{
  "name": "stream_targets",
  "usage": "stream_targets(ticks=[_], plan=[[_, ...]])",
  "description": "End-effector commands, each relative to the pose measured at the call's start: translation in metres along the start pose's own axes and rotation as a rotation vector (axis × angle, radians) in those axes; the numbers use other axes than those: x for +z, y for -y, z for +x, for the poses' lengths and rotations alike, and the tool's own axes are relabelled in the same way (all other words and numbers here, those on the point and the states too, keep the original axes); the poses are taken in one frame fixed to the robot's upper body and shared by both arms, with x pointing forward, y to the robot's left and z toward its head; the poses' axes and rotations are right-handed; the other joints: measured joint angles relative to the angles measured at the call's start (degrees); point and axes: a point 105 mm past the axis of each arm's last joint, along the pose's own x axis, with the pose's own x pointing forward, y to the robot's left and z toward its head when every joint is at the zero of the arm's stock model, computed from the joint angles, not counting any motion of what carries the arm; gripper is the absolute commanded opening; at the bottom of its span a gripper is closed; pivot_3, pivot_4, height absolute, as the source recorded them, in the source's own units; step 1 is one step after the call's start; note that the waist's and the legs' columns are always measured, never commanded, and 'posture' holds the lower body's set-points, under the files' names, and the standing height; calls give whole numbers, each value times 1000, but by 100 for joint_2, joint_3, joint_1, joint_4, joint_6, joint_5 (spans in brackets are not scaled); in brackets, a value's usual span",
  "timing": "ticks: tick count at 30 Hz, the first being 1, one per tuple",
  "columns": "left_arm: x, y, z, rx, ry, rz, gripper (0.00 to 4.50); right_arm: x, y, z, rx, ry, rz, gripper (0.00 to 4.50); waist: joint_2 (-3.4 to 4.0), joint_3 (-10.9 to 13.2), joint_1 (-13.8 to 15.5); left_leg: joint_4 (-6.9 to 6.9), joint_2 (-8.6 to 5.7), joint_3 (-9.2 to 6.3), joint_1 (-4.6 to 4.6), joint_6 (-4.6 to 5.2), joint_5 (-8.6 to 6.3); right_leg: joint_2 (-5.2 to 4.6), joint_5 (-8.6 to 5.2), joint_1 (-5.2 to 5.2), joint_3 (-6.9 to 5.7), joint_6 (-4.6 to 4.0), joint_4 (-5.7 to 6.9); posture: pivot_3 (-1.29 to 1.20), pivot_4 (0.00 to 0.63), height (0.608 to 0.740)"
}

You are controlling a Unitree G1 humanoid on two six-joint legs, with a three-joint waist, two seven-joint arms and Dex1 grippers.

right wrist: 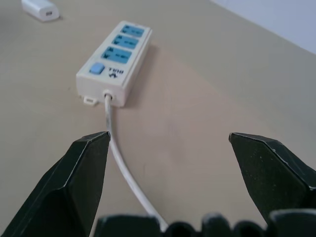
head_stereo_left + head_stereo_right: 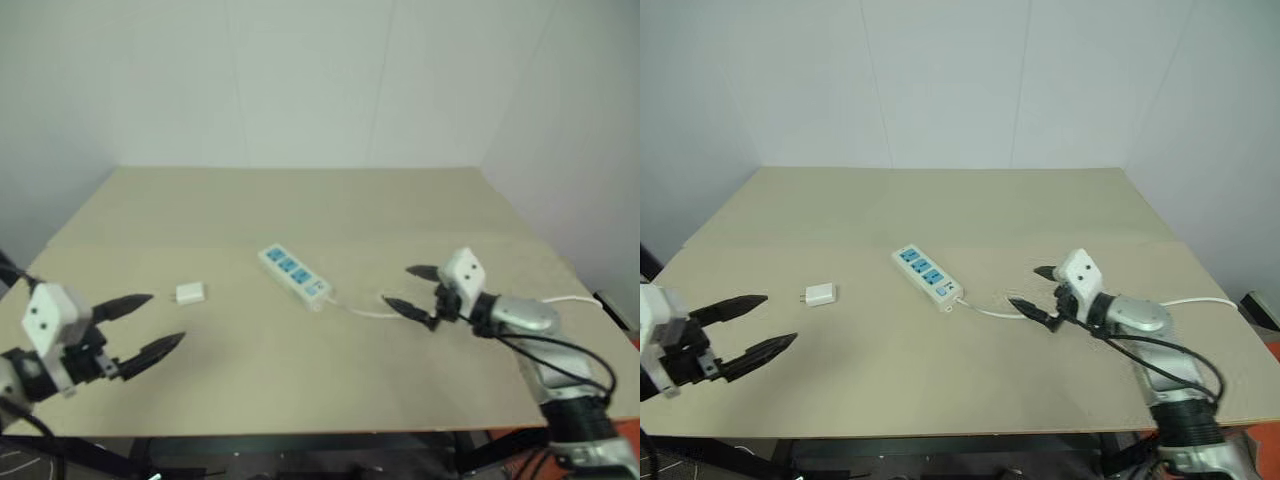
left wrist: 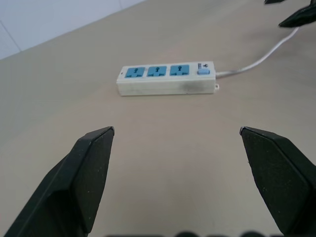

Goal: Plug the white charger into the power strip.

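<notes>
Power strip [image 2: 294,274] lies mid-desk [image 2: 300,210], its cord [image 2: 360,310] trailing toward the right claw [image 2: 412,290] — fingers spread wide, holding nothing. White charger [image 2: 190,294] sits loose left of the strip, well apart. Left claw [image 2: 145,325] — fingers apart, empty, near the charger.

Tabletop [image 2: 300,200] reads as a pale beige laminate — smooth, matt, barely any sheen. The power strip [image 2: 294,272] looks like hard white plastic, smooth with a soft satin finish, its sockets and switch inset in blue plastic. Its cord [image 2: 990,311] is thin, white, rubbery-looking and lightly glossy. The white charger [image 2: 190,293] is the same kind of plain white plastic, smooth-faced. Fingers of the left gripper [image 2: 150,328] are black, matt, faintly grainy plastic — same on the right gripper [image 2: 412,290], mounted on a white plastic block, with shiny silver metal at the wrist behind it.
</notes>
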Motion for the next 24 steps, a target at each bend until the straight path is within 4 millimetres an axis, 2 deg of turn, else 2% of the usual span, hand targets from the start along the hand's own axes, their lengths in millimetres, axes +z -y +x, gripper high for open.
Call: stream_targets(ticks=[1,5,9,11,14,17,21,24], plan=[[9,-1,-12,-22,-17,35,4448,19,5,-18,78,5,-55,4500,0,0,0,0,0,0,3,-4,-2,0,-1,1,0,-1,0,0,150,740],[7,6,-20,-75,-56,20,4448,19,7,-31,130,-84,-54,4500,-1,0,-8,0,1,1,7,-44,-27,-2,-3,1,-1,-4,-1,0,150,740],[13,4,-28,-75,-51,24,4448,18,17,-36,77,-128,-63,4500,-2,1,-12,0,1,1,4,-45,-28,-1,-3,-4,-2,-4,-1,0,150,740],[12,4,-22,-67,-34,15,4448,13,24,-26,5,-133,-48,4500,-2,1,-12,0,1,1,4,-46,-28,-2,-3,-3,-2,-4,-2,0,150,740],[10,12,-16,-91,-22,2,4448,11,19,-18,4,-110,-5,4500,-3,0,-14,0,1,1,5,-47,-28,-1,-3,-3,-2,-4,-3,0,150,740],[10,10,-17,-83,-25,3,4448,12,11,-4,14,-84,11,4500,-4,1,-10,0,1,1,3,-43,-26,0,-3,-3,-2,-4,-1,0,150,740],[12,7,-17,-71,-22,12,4448,14,-11,32,60,-33,59,4500,-3,1,-33,0,5,1,2,-33,-20,4,-3,-5,-2,-4,1,0,150,740],[13,7,-15,-71,-10,9,4448,9,-28,63,91,-33,94,4500,-3,1,-39,0,6,-1,6,-33,-20,7,-3,-5,-2,-4,6,0,150,740]])
